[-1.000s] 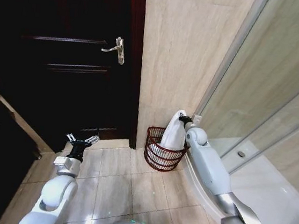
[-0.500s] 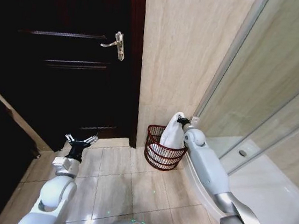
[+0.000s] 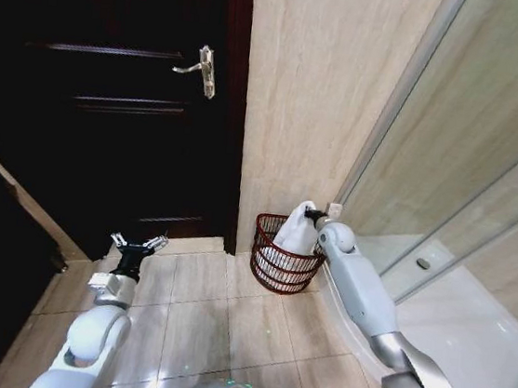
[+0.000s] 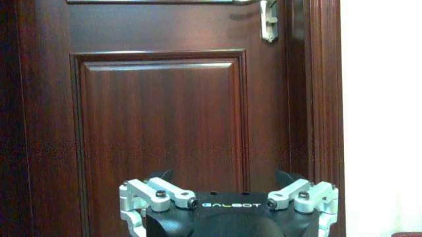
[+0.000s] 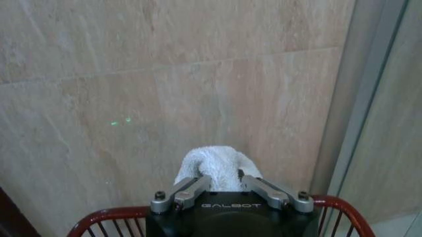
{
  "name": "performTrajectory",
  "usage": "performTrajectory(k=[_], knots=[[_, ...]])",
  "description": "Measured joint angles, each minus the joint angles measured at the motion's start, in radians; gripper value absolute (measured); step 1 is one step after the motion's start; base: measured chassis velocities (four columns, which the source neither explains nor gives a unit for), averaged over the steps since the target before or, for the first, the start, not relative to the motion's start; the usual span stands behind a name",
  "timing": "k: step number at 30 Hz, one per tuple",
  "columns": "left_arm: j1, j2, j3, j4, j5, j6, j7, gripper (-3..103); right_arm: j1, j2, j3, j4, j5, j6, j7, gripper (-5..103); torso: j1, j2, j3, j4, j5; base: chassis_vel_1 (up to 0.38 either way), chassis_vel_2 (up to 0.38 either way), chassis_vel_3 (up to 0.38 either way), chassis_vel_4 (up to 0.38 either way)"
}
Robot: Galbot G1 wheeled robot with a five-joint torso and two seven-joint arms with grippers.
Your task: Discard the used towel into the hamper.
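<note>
Now the right gripper is closed on the top fold of the white towel, just above the hamper. The towel hangs down from the fingers and its lower part already lies inside the red-brown wire basket, which stands on the tile floor against the beige wall, beside the shower glass. The cloth looks soft and light – it folds under its own weight, so a pinch at one bunched end is enough to carry it. It probably will not slip, though the contact is partly hidden. The left gripper waits with fingers spread, empty, low before the dark door.
</note>
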Motion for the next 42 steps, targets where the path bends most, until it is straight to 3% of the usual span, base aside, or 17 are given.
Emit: performTrajectory(k=[20,32,39,40,41,42], knots=[[-0.003,0.001,0.006,0.003,0.002,0.002,0.0,100,0.003,0.012,0.035,-0.063,0.007,-0.067,-0.063,5,-0.03,-0.082,-0.052,0.0,0.0,0.0,0.0,0.0,0.0],[-0.002,0.004,0.006,0.003,0.002,0.008,-0.002,100,0.026,0.034,0.038,-0.134,-0.049,-0.102,-0.12,5,-0.046,-0.127,-0.081,0.0,0.0,0.0,0.0,0.0,0.0],[-0.009,0.005,0.014,0.003,0.002,0.011,-0.003,100,0.053,0.039,0.053,-0.166,-0.067,-0.159,-0.164,3,-0.053,-0.156,-0.103,0.0,0.0,0.0,0.0,0.0,0.0],[-0.01,0.005,0.017,0.003,0.003,0.011,-0.003,100,0.059,0.04,0.057,-0.171,-0.068,-0.174,-0.17,7,-0.054,-0.16,-0.106,0.0,0.0,0.0,0.0,0.0,0.0],[-0.015,0.005,0.023,0.006,0.003,0.01,-0.005,100,0.07,0.043,0.062,-0.187,-0.07,-0.202,-0.18,17,-0.059,-0.173,-0.114,0.0,0.0,0.0,0.0,0.0,0.0],[-0.015,0.005,0.023,0.006,0.003,0.01,-0.005,100,0.07,0.043,0.062,-0.187,-0.07,-0.202,-0.18,17,-0.059,-0.173,-0.114,0.0,0.0,0.0,0.0,0.0,0.0]])
